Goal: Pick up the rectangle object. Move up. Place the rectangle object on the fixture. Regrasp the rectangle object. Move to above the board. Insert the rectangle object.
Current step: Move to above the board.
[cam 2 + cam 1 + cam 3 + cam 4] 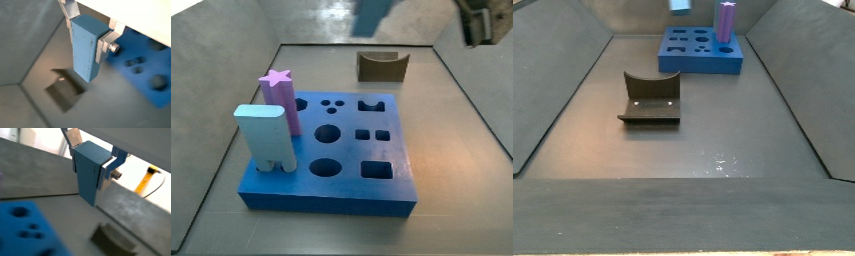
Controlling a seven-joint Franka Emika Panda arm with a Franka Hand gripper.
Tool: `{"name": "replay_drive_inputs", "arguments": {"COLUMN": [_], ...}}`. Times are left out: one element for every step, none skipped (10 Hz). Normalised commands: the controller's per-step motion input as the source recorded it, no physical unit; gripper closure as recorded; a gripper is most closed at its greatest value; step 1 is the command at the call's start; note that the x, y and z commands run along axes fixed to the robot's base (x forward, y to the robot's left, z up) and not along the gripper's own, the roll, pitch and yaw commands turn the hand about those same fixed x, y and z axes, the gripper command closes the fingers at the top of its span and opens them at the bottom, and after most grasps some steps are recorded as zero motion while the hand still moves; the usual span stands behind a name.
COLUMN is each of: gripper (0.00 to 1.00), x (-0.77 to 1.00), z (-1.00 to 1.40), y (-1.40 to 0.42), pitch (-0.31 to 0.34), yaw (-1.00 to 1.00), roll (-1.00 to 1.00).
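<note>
So the gripper has its jaws closed snug on the rectangle object, pinching the bar near its top end, one silver finger flat against each side. In both wrist views the slate-blue bar hangs straight down out of the jaws, its free end in the air with nothing touching it.

Below the jaws and off to one side sits the fixture, on the grey floor, well clear of the bar's lower end. The board is off to the opposite side of the jaws, also down on the floor.

In a side view only the bar's blurry lower end pokes in at the top edge, above the fixture. The board there already carries a purple star-topped post and a pale blue block.
</note>
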Motion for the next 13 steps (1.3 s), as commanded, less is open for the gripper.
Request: {"name": "replay_drive_inputs", "arguments": {"gripper": [1.0, 1.0, 1.0, 1.0, 1.0, 1.0, 1.0, 1.0, 1.0, 1.0, 1.0, 1.0, 1.0], "x": [-0.79, -0.51, -0.26, -0.17, -0.11, -0.09, -0.08, -0.06, -0.06, -0.05, -0.05, -0.05, -0.05], "z": [0.02, 0.01, 0.0, 0.01, 0.01, 0.01, 0.01, 0.01, 0.01, 0.01, 0.01, 0.01, 0.01], "y": [-0.64, -0.38, -0.17, -0.09, -0.02, 0.0, 0.02, 0.03, 0.04, 0.04, 0.04, 0.04, 0.04], "pitch": [-0.065, -0.061, -0.051, -0.049, -0.046, -0.048, -0.048, -0.048, -0.048, -0.049, -0.049, -0.051, -0.059], "yaw": [-0.08, -0.08, -0.08, -0.08, -0.08, -0.07, -0.07, -0.07, -0.07, -0.06, -0.06, -0.05, -0.05], "roll": [-1.0, -1.0, -1.0, -1.0, -1.0, -1.0, -1.0, -1.0, -1.0, -1.0, -1.0, -1.0, -1.0]}}
